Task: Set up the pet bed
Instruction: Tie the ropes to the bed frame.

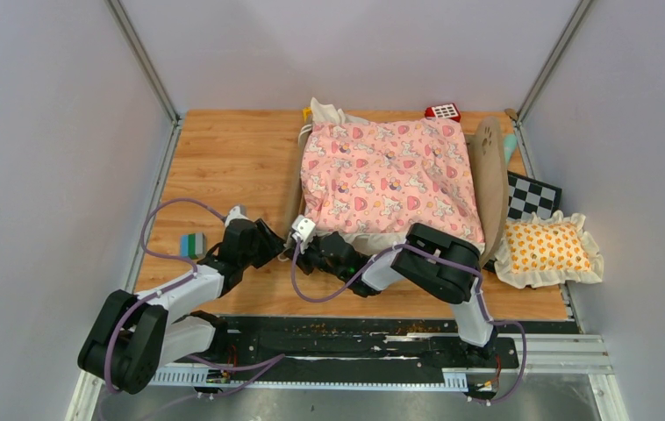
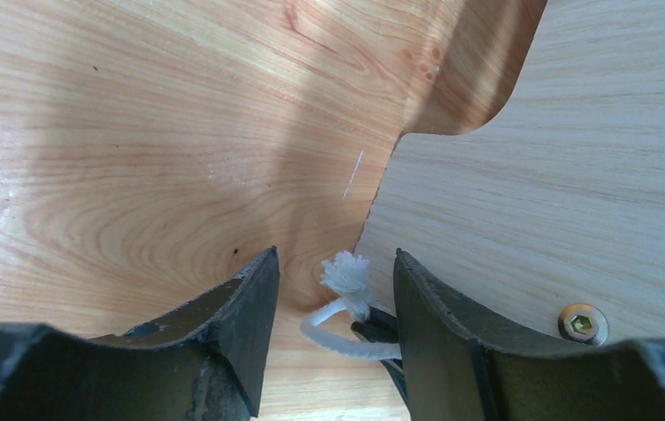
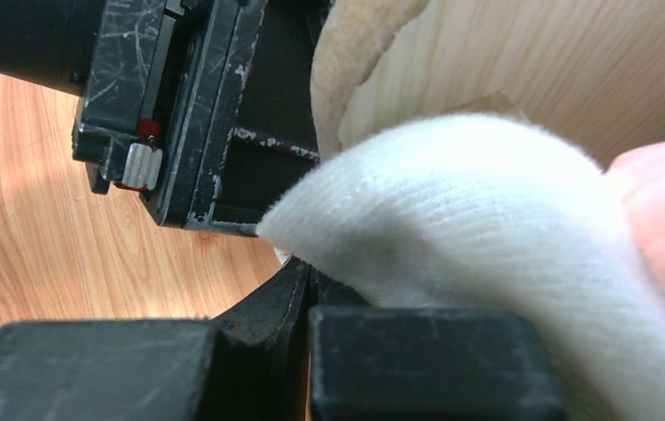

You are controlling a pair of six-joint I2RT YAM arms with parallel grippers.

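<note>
Three grey walls [image 1: 48, 132], wood-grain tabletop [image 1: 232, 158]; left hand [image 2: 336, 267] apart, right hand [image 3: 304, 289] together.

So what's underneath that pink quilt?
Only a cream fabric edge peeks out along the near side of the pink quilt; a light-wood frame shows alongside. Whatever lies under the middle is covered.

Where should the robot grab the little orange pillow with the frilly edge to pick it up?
Pinch the small orange-patterned pillow by its cream frill along the near edge, coming down from above on the side facing the arms. It lies flat on the wooden table with a puffy middle, so the thin frill sticking out is probably what two fingers can close on.
</note>
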